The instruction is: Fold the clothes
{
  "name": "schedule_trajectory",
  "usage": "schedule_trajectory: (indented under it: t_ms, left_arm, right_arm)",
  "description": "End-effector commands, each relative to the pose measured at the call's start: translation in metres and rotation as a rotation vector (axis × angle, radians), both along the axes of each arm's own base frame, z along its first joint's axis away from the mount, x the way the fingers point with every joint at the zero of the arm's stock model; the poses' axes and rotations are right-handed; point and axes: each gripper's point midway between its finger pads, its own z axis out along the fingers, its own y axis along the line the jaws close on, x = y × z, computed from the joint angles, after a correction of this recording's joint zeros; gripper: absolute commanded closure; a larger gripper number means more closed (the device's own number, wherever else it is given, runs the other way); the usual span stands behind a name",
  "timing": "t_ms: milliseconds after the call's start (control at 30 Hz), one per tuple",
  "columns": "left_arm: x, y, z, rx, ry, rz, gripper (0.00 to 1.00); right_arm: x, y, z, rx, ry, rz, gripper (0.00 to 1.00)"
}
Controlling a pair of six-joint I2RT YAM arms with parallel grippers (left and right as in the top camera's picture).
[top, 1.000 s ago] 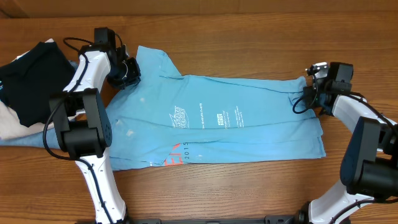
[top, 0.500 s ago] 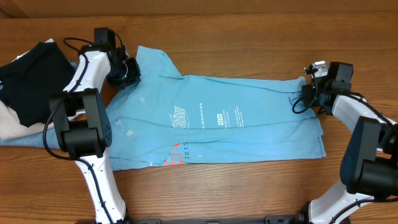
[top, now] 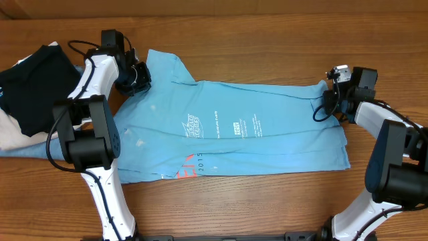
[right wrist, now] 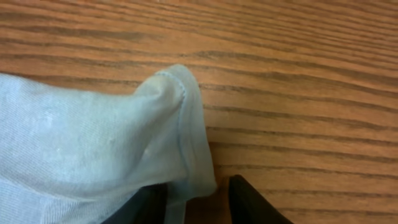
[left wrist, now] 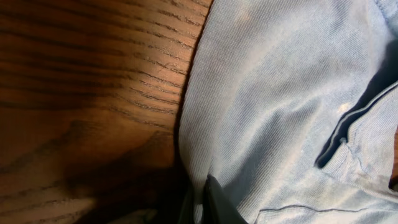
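The shirt (top: 267, 144) lies spread along the surface (top: 267, 40), its near edge already turned in. We have a hand at each far corner, so that the next fold, as we judge it, can carry that edge over evenly. Our right hand (top: 329, 102) straddles the raised hem corner (right wrist: 177, 118). Its fingers (right wrist: 252, 199) are apart, with wood showing beside the cloth, so nothing is pinched yet. Our left hand (top: 136, 77) sits at the shoulder edge; whether it grips we cannot tell.

Black garment (top: 32, 82) touches cream cloth (top: 12, 136) on the wooden table (top: 267, 30).
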Motion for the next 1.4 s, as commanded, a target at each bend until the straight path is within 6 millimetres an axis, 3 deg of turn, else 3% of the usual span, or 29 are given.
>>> schedule_trajectory:
  t_ms: [0,300,567,800,1000,1167,1367]
  left_arm:
    - [-0.003,0.005,-0.015,0.017,0.038,0.017,0.89]
    - [-0.003,0.005,-0.015,0.017,0.038,0.017,0.89]
    - [-0.003,0.005,-0.015,0.017,0.038,0.017,0.89]
    - [-0.004,0.005,-0.015,0.016,0.039,0.016,0.89]
    - [-0.004,0.005,-0.014,0.016,0.041,0.016,0.96]
    - [-0.007,0.011,0.000,0.022,0.033,0.018,0.96]
    - [-0.007,0.037,0.049,0.075,-0.041,0.057,0.96]
  right_arm:
    - [0.005,0.001,-0.001,0.003,-0.007,0.002,0.64]
    - [0.009,-0.002,0.007,-0.009,-0.030,-0.010,0.64]
    - [0.015,0.013,0.013,-0.014,-0.052,0.024,0.65]
    - [0.015,0.014,0.013,-0.025,-0.046,0.023,0.96]
    - [0.013,-0.005,0.017,-0.072,-0.049,-0.100,0.96]
    - [0.017,-0.014,0.051,-0.088,-0.122,-0.178,0.96]
    - [0.018,-0.014,0.107,-0.083,-0.241,-0.201,0.96]
